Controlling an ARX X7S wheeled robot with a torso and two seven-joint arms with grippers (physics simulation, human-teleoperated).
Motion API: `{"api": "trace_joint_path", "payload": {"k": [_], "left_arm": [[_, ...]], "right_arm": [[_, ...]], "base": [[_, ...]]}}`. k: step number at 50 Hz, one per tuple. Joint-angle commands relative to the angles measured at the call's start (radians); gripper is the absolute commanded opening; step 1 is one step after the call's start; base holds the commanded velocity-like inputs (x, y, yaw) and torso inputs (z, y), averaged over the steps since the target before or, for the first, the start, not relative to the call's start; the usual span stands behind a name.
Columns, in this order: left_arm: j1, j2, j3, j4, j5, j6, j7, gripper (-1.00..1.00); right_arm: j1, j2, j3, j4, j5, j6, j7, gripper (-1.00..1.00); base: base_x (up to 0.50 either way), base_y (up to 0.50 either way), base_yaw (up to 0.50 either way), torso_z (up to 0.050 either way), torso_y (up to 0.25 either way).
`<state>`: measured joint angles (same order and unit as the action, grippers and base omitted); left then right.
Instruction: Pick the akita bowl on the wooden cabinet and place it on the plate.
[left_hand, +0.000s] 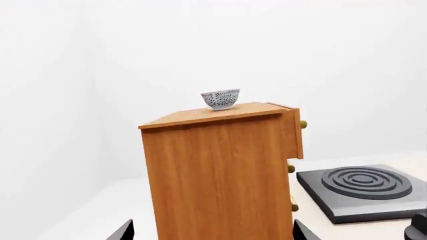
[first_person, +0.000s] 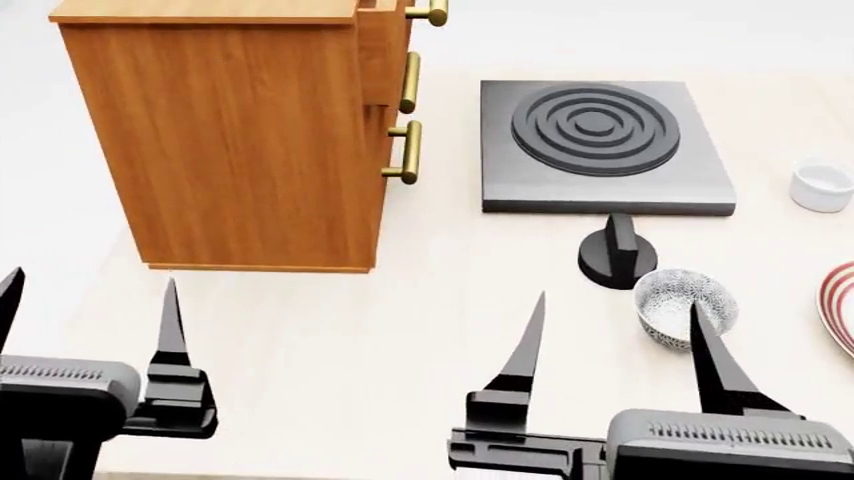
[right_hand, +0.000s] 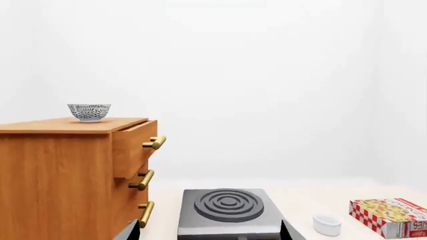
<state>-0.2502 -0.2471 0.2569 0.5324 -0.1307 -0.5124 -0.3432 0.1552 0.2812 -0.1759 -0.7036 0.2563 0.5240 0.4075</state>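
The akita bowl (left_hand: 220, 99), white with a dark speckle pattern, stands on top of the wooden cabinet (left_hand: 213, 175); the right wrist view also shows this bowl (right_hand: 89, 112) on the cabinet (right_hand: 60, 175). In the head view the cabinet (first_person: 240, 140) stands at the far left, its top cut off. The plate (first_person: 841, 305) with red rings shows only at the right edge. My left gripper (first_person: 87, 300) and right gripper (first_person: 614, 335) hang open and empty near the table's front, well below and apart from the bowl.
A second speckled bowl (first_person: 685, 305) sits on the table beside the plate. A dark stove (first_person: 601, 140) with a black knob (first_person: 617, 255) lies right of the cabinet. A small white cup (first_person: 821, 185) and a checked box (right_hand: 390, 216) stand further right. The cabinet's top drawer (right_hand: 133, 147) sticks out slightly.
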Motion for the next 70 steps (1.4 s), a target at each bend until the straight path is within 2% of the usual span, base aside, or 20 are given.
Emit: {"api": "trace_joint_path", "payload": {"k": [1,11,13,19,29,48,70], "left_arm": [[-0.095,-0.013,-0.001,0.105,-0.021,-0.14,0.004,1.0],[-0.3,-0.007,0.014,0.217,-0.059,-0.415,0.015,1.0],[-0.385,0.002,0.008,0.248,-0.081,-0.516,0.022,1.0],[-0.545,0.034,-0.012,0.296,-0.128,-0.693,0.033,1.0],[-0.692,0.063,-0.037,0.341,-0.162,-0.84,0.036,1.0],[-0.746,0.066,0.008,0.362,-0.176,-0.872,0.018,1.0],[-0.8,0.078,-0.021,0.404,-0.209,-0.941,0.013,1.0]], "right_arm": [[0.043,0.01,-0.012,-0.07,-0.004,0.056,0.021,1.0],[0.037,0.023,-0.05,-0.072,-0.047,0.038,0.035,1.0],[0.03,0.027,-0.036,-0.081,-0.035,0.033,0.032,1.0],[0.018,0.039,-0.05,-0.091,-0.052,0.011,0.031,1.0],[0.012,0.051,-0.057,-0.11,-0.069,0.003,0.041,1.0],[0.005,0.066,-0.079,-0.14,-0.079,-0.019,0.041,1.0],[0.009,0.071,-0.081,-0.153,-0.066,-0.014,0.045,1.0]], "base": [[0.0,0.0,0.0,0.0,0.0],[0.0,0.0,0.0,0.0,0.0],[0.0,0.0,0.0,0.0,0.0],[0.0,0.0,0.0,0.0,0.0],[0.0,0.0,0.0,0.0,0.0],[0.4,0.0,0.0,0.0,0.0],[0.5,0.0,0.0,0.0,0.0]]}}
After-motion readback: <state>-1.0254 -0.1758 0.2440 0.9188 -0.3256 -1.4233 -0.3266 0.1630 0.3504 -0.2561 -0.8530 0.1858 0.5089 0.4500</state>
